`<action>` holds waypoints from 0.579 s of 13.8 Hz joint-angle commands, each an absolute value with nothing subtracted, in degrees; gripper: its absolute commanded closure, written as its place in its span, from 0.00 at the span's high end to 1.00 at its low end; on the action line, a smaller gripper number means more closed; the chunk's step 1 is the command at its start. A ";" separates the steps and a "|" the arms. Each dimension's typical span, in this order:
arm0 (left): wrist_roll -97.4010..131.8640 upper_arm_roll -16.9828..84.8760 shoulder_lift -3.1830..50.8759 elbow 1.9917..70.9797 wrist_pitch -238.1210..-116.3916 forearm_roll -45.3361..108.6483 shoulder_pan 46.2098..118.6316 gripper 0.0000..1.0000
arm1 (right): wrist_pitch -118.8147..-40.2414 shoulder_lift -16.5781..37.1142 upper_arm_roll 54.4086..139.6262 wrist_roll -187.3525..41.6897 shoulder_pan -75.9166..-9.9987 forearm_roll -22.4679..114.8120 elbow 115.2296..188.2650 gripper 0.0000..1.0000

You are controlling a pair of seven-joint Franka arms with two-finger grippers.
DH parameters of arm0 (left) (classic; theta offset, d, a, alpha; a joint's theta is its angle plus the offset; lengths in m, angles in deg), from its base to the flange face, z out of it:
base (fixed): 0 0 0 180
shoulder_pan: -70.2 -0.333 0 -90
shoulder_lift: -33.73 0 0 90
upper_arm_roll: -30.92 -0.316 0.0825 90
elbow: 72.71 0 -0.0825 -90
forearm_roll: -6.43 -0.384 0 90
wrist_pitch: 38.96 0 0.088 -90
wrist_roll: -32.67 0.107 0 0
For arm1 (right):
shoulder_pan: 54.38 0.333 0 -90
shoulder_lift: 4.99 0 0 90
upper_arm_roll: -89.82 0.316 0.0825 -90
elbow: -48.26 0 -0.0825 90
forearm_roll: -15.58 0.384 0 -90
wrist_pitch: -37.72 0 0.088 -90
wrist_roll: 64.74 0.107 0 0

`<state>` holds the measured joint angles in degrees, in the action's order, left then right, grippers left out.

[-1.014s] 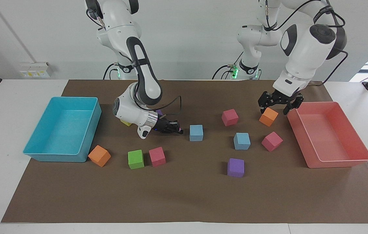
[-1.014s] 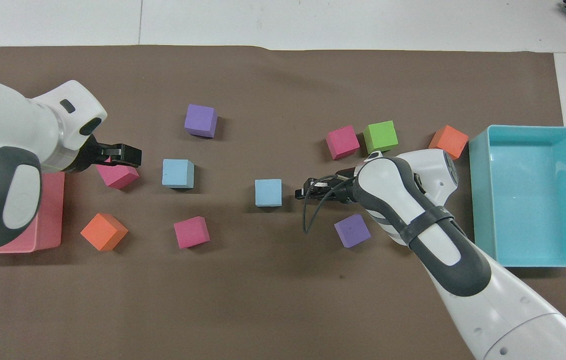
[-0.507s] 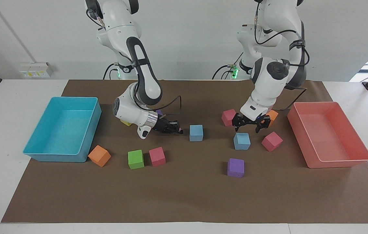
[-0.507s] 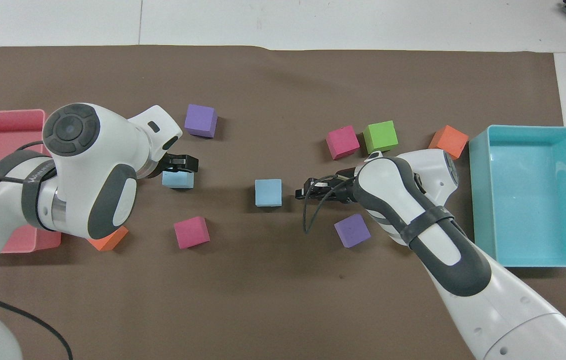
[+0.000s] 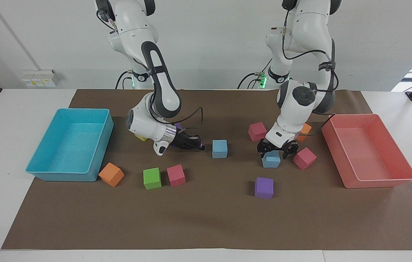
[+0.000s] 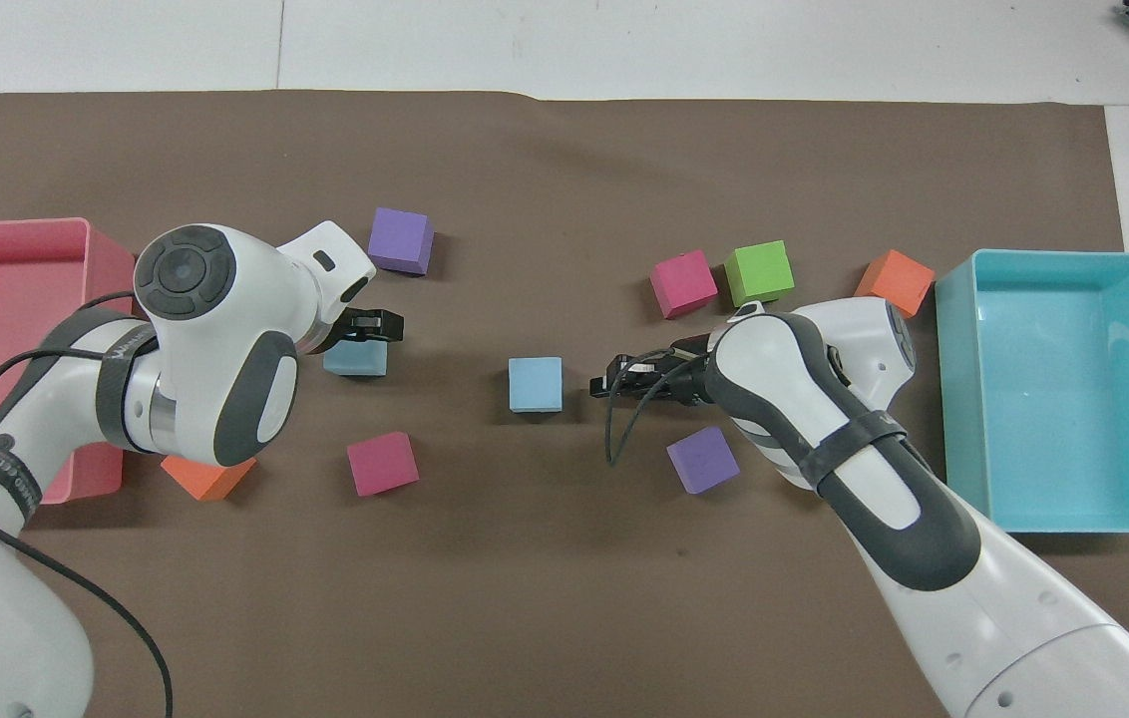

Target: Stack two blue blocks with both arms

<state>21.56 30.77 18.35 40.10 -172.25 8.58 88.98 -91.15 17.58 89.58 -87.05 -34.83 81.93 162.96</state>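
Two sky-blue blocks lie on the brown mat. One blue block (image 5: 219, 149) (image 6: 536, 385) lies mid-table. My right gripper (image 5: 200, 145) (image 6: 599, 385) hangs low just beside it, toward the right arm's end, pointing at it and apart from it. The second blue block (image 5: 271, 162) (image 6: 357, 361) lies toward the left arm's end. My left gripper (image 5: 277, 152) (image 6: 380, 325) points down over it. It is open, with its fingers still above the block's top.
A pink cube (image 5: 304, 158) sits close beside the left gripper. Another pink cube (image 5: 257, 131) and an orange cube (image 5: 303, 130) lie nearer the robots. A purple cube (image 5: 264, 187) lies farther out. The pink tray (image 5: 377, 182) and turquoise tray (image 5: 46, 174) stand at the table's ends.
My left arm has swung from the pink cube by the pink tray to the second blue block and come down above it. The right arm has not moved.
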 commanded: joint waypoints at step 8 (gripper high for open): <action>21.51 30.57 17.56 42.78 -174.75 9.16 88.92 1.00 | -91.13 17.60 89.99 -88.92 -35.49 83.87 163.31 0.00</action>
<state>21.56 30.73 17.28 41.82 -173.35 8.58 88.86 -91.15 17.58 89.58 -87.05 -34.83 81.94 162.96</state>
